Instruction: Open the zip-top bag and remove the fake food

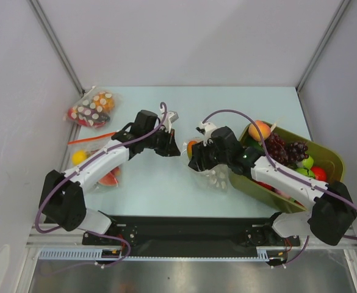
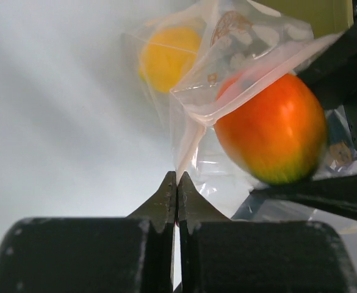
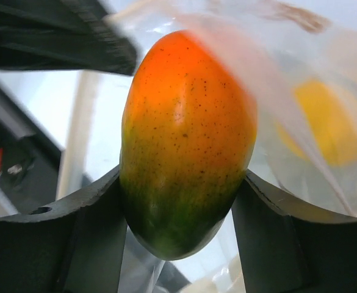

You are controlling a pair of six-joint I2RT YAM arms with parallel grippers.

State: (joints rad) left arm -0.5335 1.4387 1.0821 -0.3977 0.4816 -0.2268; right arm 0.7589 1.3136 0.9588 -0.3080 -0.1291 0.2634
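The zip-top bag (image 2: 251, 36), limp slippery film at mid-desk (image 1: 147, 183) between the arms, is pinched by its edge in the clenched left jaws while the right jaws grasp a smooth, light orange-green fruit (image 3: 187, 140) at its mouth.

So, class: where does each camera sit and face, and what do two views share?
Top external: high behind left arm and right arm, looking down at the table; both show.
Left wrist: behind the left gripper, facing the zip-top bag; its shut jaws show.
Right wrist: behind the right gripper, facing the orange-green fruit its jaws grip.
Both wrist views share that fruit.
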